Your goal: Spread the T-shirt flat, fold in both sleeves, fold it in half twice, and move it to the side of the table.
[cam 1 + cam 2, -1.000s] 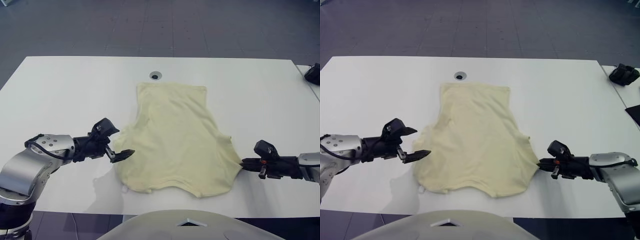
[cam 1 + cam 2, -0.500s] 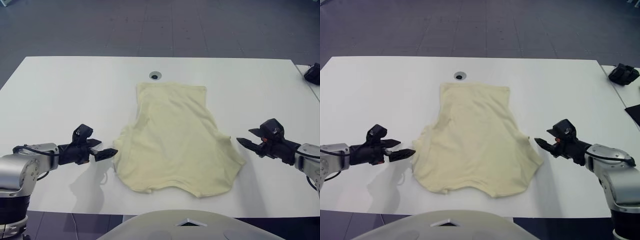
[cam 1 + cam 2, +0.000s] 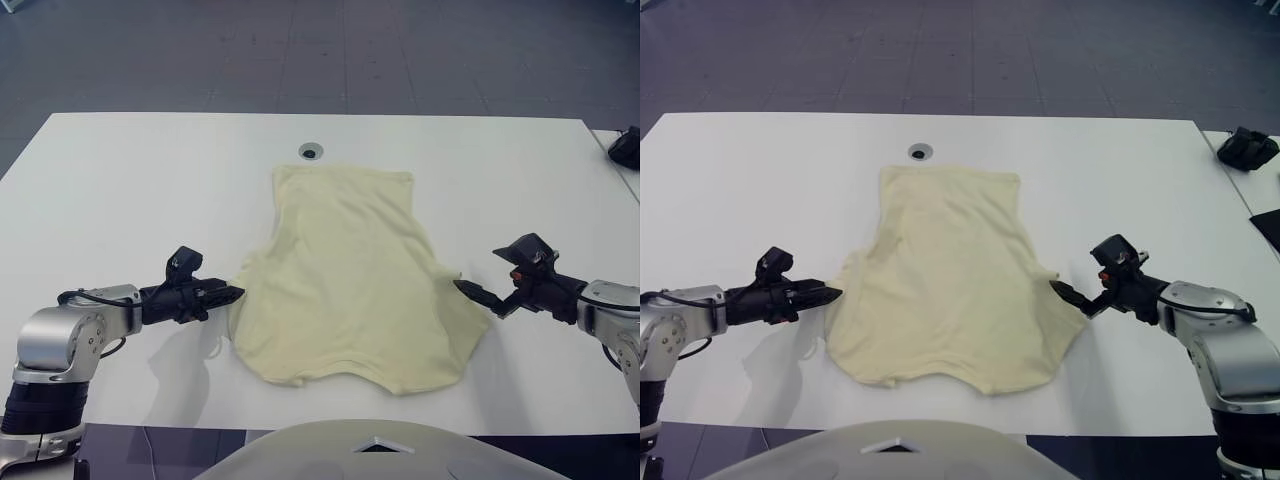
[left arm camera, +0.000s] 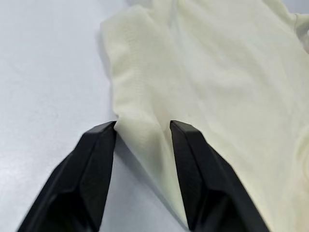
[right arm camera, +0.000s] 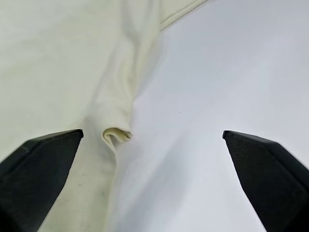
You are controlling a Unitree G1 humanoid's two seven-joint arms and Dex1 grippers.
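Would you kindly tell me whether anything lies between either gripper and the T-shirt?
Nothing visible does. The open left gripper straddles the T-shirt at its left edge, and the open right gripper faces the right sleeve fold with one finger over the shirt and the other over bare table.

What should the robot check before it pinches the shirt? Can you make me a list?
1. Left gripper open: ok. Its fingers stand apart, with the shirt edge between the tips.
2. Right gripper open: ok. Its fingers are wide apart at the shirt's other side, with a small cloth fold between them.
3. Shirt spread flat: not ok. Both sides are bunched inward and wrinkled.
4. Shirt fully on the table: ok. No part hangs over an edge.
5. Enough cloth between the fingers for a firm pinch: cannot tell.
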